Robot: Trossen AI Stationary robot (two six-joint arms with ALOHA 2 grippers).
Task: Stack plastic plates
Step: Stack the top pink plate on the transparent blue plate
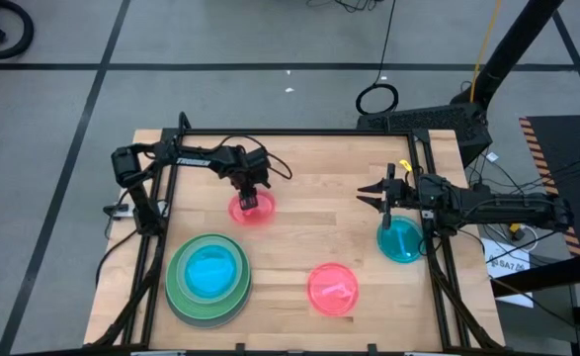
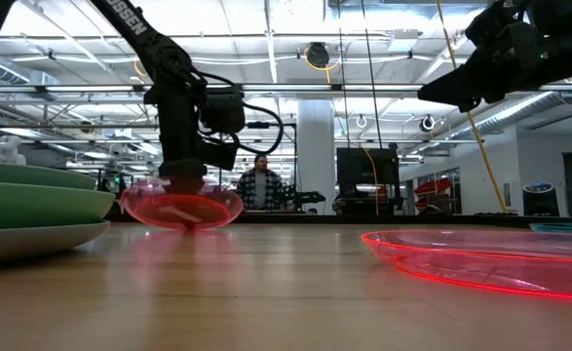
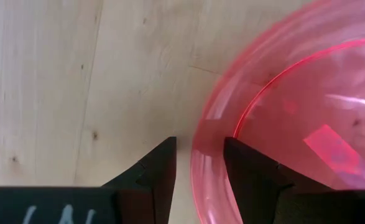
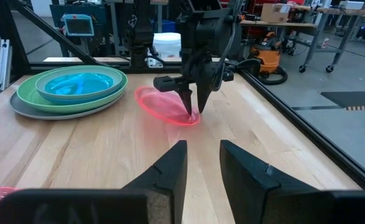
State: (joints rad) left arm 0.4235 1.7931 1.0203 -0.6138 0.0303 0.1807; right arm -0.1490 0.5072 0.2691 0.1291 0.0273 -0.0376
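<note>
High view | L gripper (image 1: pixel 251 199) part-open around rim of pink plate (image 1: pixel 253 209) at worktop (image 1: pixel 299 247) rear-centre | R gripper (image 1: pixel 373 197) part-open, empty, above teal plate (image 1: pixel 400 240) | step: grasp | next: lift, carry onto stack (image 1: pixel 208 278)

Two black jointed arms are seen, looped with black cables; white lettering is printed on the left arm (image 1: pixel 196 155).
</note>
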